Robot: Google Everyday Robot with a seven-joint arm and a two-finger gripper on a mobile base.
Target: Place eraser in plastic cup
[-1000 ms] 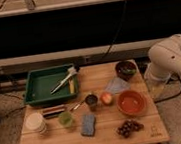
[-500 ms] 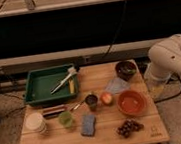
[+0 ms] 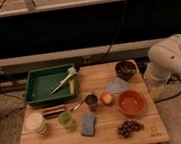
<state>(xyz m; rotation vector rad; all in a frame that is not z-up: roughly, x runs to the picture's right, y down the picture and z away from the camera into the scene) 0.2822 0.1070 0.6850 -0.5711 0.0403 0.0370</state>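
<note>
The eraser (image 3: 54, 112) lies flat just beside the plastic cup (image 3: 66, 119), likely light and stiff, so pinch it across its narrow middle; your tool (image 3: 157, 80) hangs at the worktop (image 3: 105, 135) edge beyond the orange bowl (image 3: 131, 102), spread or pressed together you cannot tell

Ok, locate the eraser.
In the camera view the eraser lies left on the table, between the green tray and the plastic cup; the gripper is beyond the table's right edge.

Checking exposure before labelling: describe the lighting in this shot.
Camera view: warm, dim light; table evenly lit, background behind it nearly black; eraser reads dark beside the plastic cup; white arm brightest, right of the table, its gripper in view.
</note>
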